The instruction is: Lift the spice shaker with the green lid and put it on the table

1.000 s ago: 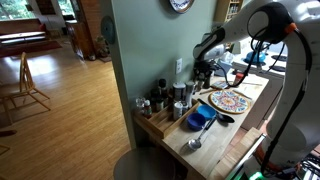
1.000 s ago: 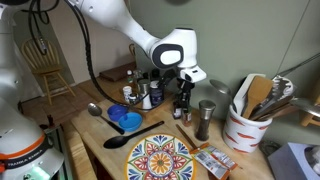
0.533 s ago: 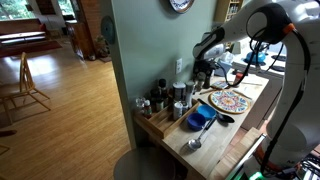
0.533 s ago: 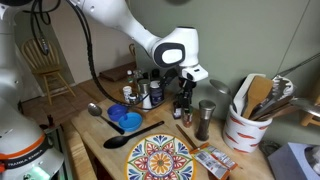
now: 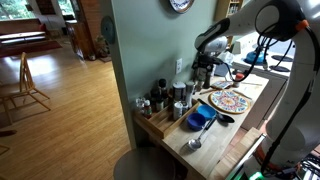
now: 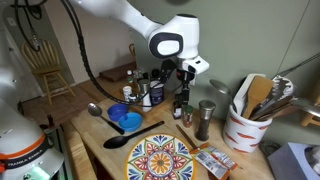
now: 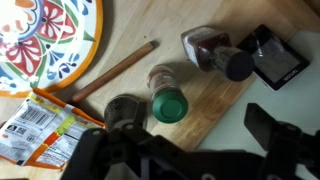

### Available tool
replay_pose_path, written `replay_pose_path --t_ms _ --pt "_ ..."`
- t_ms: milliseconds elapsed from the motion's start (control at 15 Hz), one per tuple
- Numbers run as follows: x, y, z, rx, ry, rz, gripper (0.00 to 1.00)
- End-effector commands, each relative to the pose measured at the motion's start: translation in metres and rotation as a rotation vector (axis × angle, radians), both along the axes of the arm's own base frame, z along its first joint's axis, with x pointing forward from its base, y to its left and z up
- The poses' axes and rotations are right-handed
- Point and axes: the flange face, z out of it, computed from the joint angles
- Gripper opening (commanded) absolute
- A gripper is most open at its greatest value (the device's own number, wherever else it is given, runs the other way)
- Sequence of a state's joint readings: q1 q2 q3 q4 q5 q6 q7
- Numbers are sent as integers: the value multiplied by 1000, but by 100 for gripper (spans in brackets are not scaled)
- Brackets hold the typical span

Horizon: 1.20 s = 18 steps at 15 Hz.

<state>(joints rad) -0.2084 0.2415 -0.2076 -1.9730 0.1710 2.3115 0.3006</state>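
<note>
The spice shaker with the green lid (image 7: 169,104) stands upright on the light wooden table (image 7: 215,105), just ahead of my gripper (image 7: 182,135). The gripper's jaws are wide open, with nothing between the dark fingers (image 7: 280,130). In an exterior view the gripper (image 6: 183,74) hangs a little above the shaker (image 6: 181,110), clear of its lid. The arm reaches in from above in both exterior views, and the gripper (image 5: 203,69) sits over the back of the table (image 5: 215,142).
A dark-lidded shaker (image 6: 205,118) stands close beside the green-lidded one. Round about are a painted plate (image 6: 155,160), a blue bowl (image 6: 125,120), a stepped rack of shakers (image 6: 140,92), a white utensil crock (image 6: 250,125), a wooden stick and a snack packet (image 7: 35,130).
The jaws have opened and let go of the green-lidded shaker, which stays standing on the table. The gripper has risen a little above it.
</note>
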Motion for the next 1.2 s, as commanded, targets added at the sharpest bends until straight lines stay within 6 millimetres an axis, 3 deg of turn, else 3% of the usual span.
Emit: replay_pose_path --t_ms 0,267,800,1133 --pt "-30 -4 23 19 1 103 100" --pt "-53 11 53 13 11 322 100" --pt "-127 79 112 -104 193 709 100" --pt "-173 114 138 -186 268 955 100"
